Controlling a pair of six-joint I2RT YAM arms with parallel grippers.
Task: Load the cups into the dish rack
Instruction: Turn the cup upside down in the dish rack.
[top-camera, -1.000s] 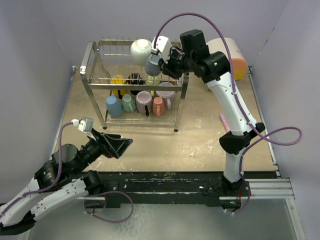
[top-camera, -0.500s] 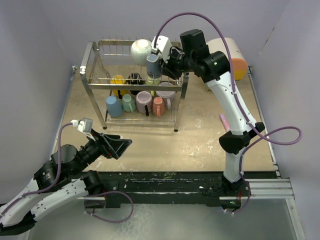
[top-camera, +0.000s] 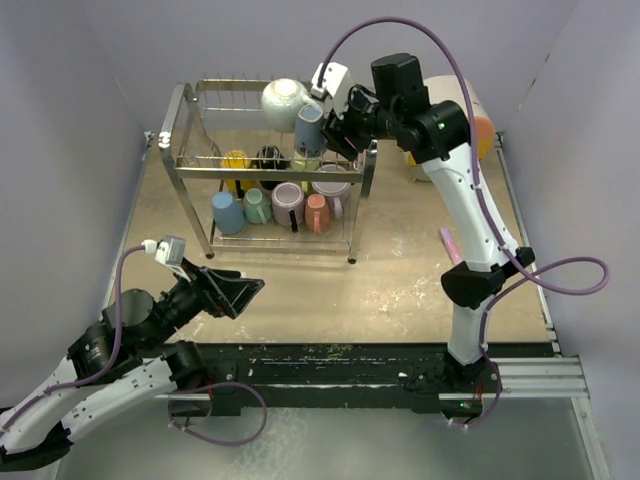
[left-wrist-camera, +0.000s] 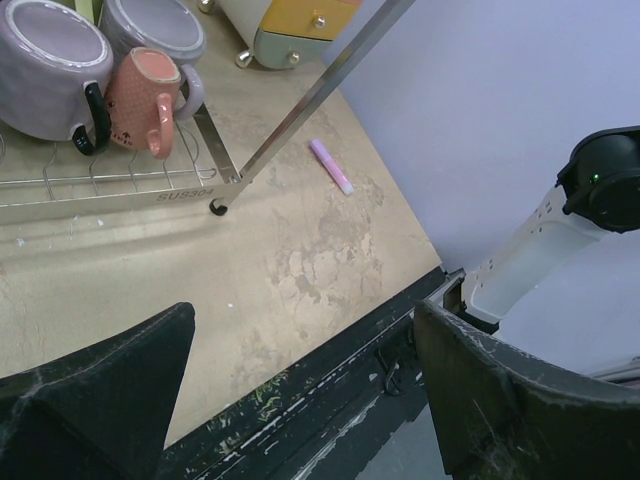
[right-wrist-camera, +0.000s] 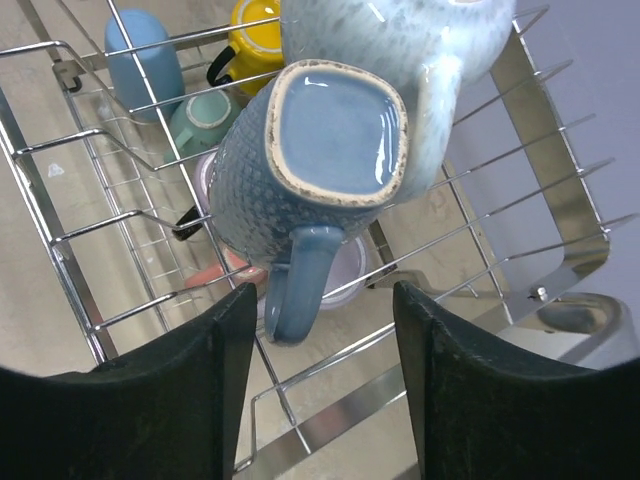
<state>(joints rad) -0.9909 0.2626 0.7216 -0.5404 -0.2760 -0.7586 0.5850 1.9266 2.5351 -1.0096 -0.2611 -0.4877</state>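
Right wrist view: blue mug (right-wrist-camera: 335, 130) upside down on dish rack (right-wrist-camera: 70, 270) top tier, beside pale glazed mug (right-wrist-camera: 400, 30); right hand (right-wrist-camera: 320, 300) spread wide, handle between fingers (right-wrist-camera: 150, 400). Risk: finger snags handle, tips mug off wires; left hand (left-wrist-camera: 300, 330) wide over desk (left-wrist-camera: 300, 250).

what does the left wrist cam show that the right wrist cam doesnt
Only the left wrist: the pink stick, the drawer box, the right arm and the open left gripper.
Only the right wrist: the upside-down blue textured mug on the top tier, its handle between the open right gripper fingers, plus the yellow mug and teal mug seen through the wires.
Both: the dish rack and the salmon mug, mostly hidden in the right wrist view.
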